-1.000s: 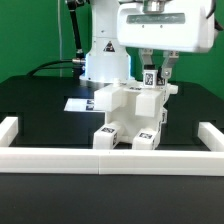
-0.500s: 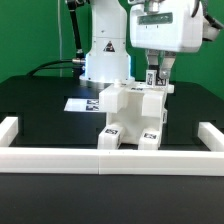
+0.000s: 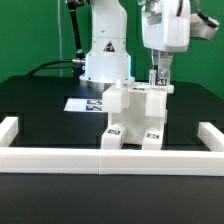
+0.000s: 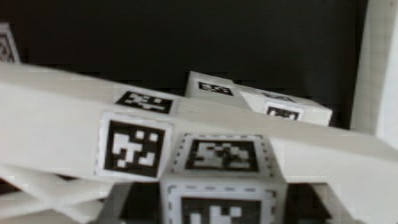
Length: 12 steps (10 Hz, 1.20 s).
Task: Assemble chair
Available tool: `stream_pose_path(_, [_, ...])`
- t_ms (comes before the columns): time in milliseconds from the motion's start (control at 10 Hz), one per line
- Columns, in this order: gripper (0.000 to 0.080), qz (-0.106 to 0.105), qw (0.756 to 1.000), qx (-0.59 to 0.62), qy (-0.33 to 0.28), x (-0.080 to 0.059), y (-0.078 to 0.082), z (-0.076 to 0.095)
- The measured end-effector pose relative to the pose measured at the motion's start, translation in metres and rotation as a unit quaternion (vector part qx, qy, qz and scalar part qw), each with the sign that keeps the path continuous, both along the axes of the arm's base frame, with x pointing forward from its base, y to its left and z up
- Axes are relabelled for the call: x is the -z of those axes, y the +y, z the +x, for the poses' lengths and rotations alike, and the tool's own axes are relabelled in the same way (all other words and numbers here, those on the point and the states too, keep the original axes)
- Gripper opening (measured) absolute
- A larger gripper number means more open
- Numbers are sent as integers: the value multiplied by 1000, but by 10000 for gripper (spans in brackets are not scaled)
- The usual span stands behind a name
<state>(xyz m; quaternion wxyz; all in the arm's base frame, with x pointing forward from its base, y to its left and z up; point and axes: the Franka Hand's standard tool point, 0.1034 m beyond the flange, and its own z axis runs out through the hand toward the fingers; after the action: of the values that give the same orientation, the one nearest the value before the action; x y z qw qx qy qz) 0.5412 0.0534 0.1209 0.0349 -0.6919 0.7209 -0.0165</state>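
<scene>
- The jaws point straight down and are closed on a small upright piece point(image 3: 157, 80) with a black-and-white tag. This piece is a part of the chair.
- Directly under the jaws is the chair point(image 3: 132, 112), a white blocky body. The clamped piece stands at its top, on the side of the exterior view's right. I cannot tell if the piece is already joined to the body.
- In the wrist view the chair point(image 4: 267, 140) fills about the lower half of the picture, and several square tags are on its white faces. The picture is a little blurred.
- Lower than the jaws, two chunky legs of the chair stand on the surface point(image 3: 40, 100), each with a tag on its top.
- Below the jaws and nearer to the camera, the low white border wall point(image 3: 60, 160) runs just beside these legs. I cannot tell if they touch it.
- To the exterior view's left of the jaws, the marker board point(image 3: 78, 104) lies flat on the surface, partly hidden behind the chair.
- Beyond the jaws, further back, the white base of the arm point(image 3: 105, 55) stands.
</scene>
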Motion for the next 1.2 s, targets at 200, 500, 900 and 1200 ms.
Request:
stream_pose_path(200, [450,-2,1000,-15,0,1,0,0])
stream_pose_path(500, [634,-9,996,-87,-5,1,1,1])
stream_pose_path(900, [649,-25,967,-255,-16,0,0,3])
stream_pose_path(1200, [649,-36,927,-372,-19,0,0,3])
